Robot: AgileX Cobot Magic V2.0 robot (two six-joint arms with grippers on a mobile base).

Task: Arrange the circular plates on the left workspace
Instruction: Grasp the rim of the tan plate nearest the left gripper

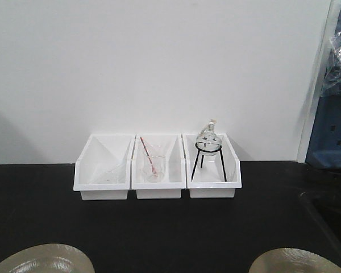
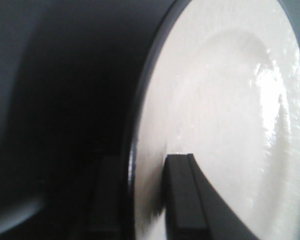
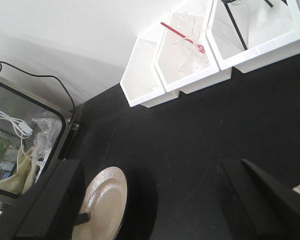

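Left end effector (image 2: 146,172) closed on the rim of one circular plate (image 1: 42,260), front left of the counter (image 1: 159,227). Right end effector (image 3: 150,172) wide open, empty. The second plate (image 1: 298,263) lies front right, nearer that arm.

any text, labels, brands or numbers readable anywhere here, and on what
None can be read in any view.
The white bins, beaker, flask, left plate and right plate show no markings.
The blue unit at the right edge is too blurred to tell.
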